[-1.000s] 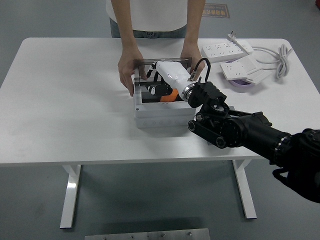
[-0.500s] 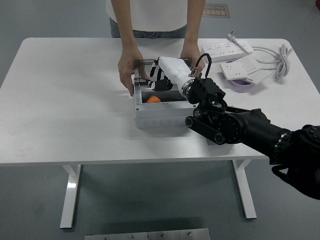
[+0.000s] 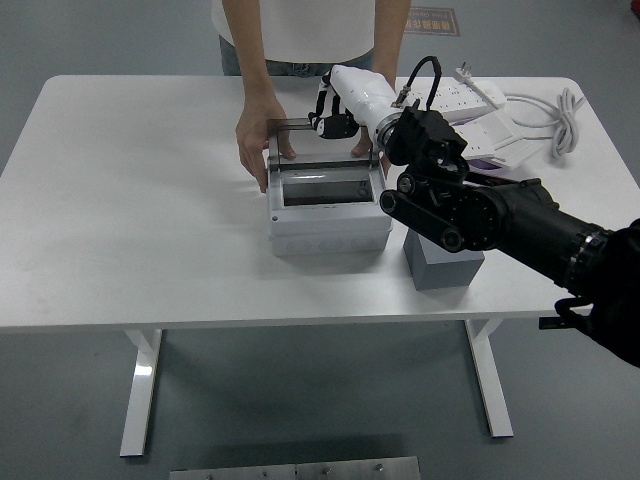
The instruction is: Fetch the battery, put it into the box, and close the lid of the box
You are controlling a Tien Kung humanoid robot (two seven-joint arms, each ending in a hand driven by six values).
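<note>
grey floor, white table [image 3: 130, 200] seen from above, only the head view to go on.

hidden or unclear: the right hand [image 3: 338, 105] is white-shelled, raised above the far rim of the box [image 3: 328, 208]; its dark fingers [image 3: 322, 122] hang curled on the underside, but whether they hold anything cannot be made out. the black right arm [image 3: 500, 215] crosses in from the lower right and covers the table behind it and part of the grey block [image 3: 442, 263]. left arm is out of frame. person at the far edge is cut off at the chest; the person's right-side hand sits mostly behind the robot's hand and wrist.

task thing: box is light grey, rectangular, just below and near side of the hand. its see-through lid [image 3: 325, 187] stands open at the far side. battery cannot be seen; the box's near wall hides part of the inside.

around: the person's other hand [image 3: 258, 140] grips the box's far left corner, left of the robot's hand, thumb on the rim. grey block stands below the wrist, just beside the box's right wall, partly under the forearm. white power strip [image 3: 470, 96] lies to the right of the hand, at the far side, with a second white strip [image 3: 500, 135] and a coiled white cable [image 3: 560, 115] further right. a purple object shows under the second strip, mostly covered.
</note>
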